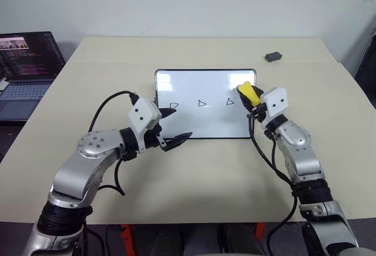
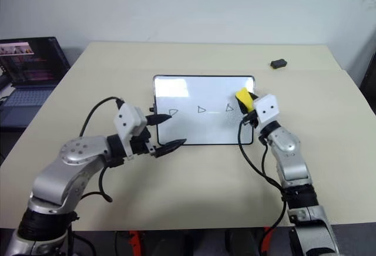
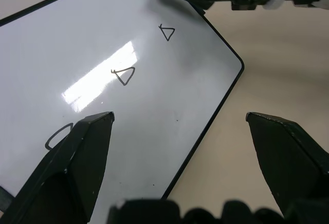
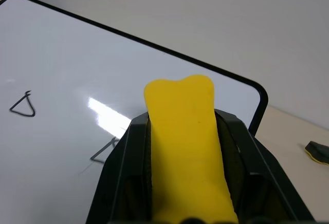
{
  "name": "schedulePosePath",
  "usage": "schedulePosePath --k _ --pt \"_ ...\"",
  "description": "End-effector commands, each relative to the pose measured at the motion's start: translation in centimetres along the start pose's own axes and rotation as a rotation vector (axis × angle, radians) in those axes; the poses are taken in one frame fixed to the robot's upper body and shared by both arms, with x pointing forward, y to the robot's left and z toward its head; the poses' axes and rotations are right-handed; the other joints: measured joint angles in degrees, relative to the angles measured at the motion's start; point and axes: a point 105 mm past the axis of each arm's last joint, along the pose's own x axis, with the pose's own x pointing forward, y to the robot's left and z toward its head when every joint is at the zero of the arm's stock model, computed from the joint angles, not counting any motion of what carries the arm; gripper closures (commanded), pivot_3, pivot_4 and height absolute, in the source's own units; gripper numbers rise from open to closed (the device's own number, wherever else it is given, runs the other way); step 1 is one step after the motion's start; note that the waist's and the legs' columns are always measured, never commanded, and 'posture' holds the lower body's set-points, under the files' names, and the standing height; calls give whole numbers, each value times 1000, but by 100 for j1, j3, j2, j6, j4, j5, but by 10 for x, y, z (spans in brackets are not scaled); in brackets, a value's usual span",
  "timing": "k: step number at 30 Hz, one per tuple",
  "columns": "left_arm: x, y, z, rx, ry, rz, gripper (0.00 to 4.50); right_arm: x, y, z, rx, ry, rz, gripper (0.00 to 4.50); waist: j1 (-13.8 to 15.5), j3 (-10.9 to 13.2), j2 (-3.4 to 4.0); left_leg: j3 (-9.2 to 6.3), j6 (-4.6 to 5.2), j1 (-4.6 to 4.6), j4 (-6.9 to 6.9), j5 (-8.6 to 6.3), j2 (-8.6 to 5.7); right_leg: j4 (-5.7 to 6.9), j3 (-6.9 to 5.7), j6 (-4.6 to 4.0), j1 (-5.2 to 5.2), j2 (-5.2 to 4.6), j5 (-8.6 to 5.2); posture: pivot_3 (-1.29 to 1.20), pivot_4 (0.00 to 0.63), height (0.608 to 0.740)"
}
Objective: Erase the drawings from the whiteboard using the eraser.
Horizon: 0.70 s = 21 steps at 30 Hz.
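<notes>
The whiteboard (image 1: 205, 124) lies flat in the middle of the table. Three small black triangle drawings run in a row across it: left (image 1: 174, 107), middle (image 1: 202, 103), right (image 1: 230, 101). My right gripper (image 1: 251, 98) is shut on the yellow eraser (image 1: 247, 92). It holds the eraser over the board's right edge, just right of the right triangle. The right wrist view shows the eraser (image 4: 185, 142) between the black fingers, with the board beyond. My left gripper (image 1: 183, 123) is open and empty over the board's near left part, its fingers (image 3: 77, 167) spread wide.
An open laptop (image 1: 26, 71) stands at the table's far left edge. A small dark grey lump (image 1: 273, 56) lies at the far right of the table. Bare tabletop (image 1: 205, 174) surrounds the board.
</notes>
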Motion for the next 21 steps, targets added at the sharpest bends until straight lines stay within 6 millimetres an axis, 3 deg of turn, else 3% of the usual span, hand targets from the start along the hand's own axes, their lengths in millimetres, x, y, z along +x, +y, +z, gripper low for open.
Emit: schedulePosePath --k 1,6,13,21 --pt "5 5 20 62 -68 27 0 8 -2 10 -24 -54 -10 3173 3 0 0 0 0 -1 0 0 0 0 0 0 0 0 0 0 150 740" --pt "11 3 24 60 -82 10 0 12 3 -6 -9 -8 -2 3173 3 0 0 3 0 -1 0 0 -1 0 3 0 0 -2 0 0 150 740" --pt "10 0 21 51 -77 7 0 -8 47 -59 -27 194 188 3174 -18 -12 -6 3 0 11 2 0 2 8 4 -1 5 -1 1 0 150 740" --pt "4 3 14 36 -54 36 0 -30 79 -72 -43 285 377 3175 -51 -16 -12 3 0 55 14 1 -1 40 6 -1 38 0 1 0 150 740"
